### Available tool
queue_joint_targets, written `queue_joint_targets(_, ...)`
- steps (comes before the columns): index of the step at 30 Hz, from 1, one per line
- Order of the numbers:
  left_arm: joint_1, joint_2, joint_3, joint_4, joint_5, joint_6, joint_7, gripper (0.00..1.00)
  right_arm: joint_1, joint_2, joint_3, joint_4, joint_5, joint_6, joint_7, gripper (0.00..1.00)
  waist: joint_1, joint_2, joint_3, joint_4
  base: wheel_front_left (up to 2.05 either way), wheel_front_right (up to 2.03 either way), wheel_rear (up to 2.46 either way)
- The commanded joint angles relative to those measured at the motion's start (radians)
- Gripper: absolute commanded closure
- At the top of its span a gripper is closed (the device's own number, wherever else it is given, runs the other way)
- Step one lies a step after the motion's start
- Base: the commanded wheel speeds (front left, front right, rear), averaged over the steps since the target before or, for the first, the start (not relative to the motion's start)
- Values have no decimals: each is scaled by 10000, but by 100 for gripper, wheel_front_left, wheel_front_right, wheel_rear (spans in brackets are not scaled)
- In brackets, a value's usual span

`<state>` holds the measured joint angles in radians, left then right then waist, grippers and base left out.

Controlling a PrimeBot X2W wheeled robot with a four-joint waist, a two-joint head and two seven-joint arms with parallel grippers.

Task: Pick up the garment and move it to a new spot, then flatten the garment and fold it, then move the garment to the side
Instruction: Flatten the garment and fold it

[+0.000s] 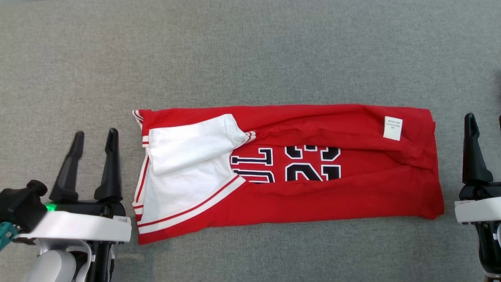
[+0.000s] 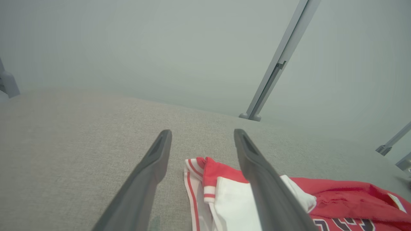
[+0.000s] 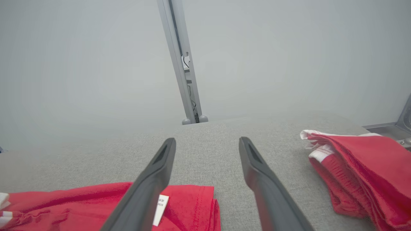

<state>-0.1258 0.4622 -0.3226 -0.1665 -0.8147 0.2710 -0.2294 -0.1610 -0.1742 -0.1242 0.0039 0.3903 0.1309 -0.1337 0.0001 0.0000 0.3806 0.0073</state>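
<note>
– Starting at the left tool (image 1: 96, 132), lower left of the head view: the fingers are spread wide with nothing between them. Is it the same on the other side?

– Yes. The right tool (image 1: 485, 116), at the right edge, is also spread and empty. The garment (image 1: 352, 196) lies between them as a long red band across the middle of the desk (image 1: 250, 51), touching neither tool.

– So what could go wrong?

– I'd say the layers. The white sleeve (image 1: 188, 149) sits loosely bunched at the left end, and the upper flap near the care label (image 1: 392, 128) is rumpled. If either tool pinches only the top layer, the fold probably peels open as it lifts.

– And if both get a proper bite?

– Then the risk is an uneven lift. The band is long, so the middle could sag and drag, pulling the sleeve out.

– Anything beyond the garment?

– A second red cloth (image 3: 359, 166) lies at the right of the right wrist view, apart from this one. If the garment is moved to that side, the two may tangle.
</note>
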Motion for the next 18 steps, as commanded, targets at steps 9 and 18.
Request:
queue_joint_targets(9,-152,-879,518,-461,2166,438,-337,0,314,674,114,-1116,-1594,-4,-179,0,-1,0,-896,75,0,0,0)
queue_joint_targets(18,153,-808,484,723,4037,-62,-339,0,801,958,237,-824,-1994,-4,77,0,-1,0,-1385,102,0,0,0)
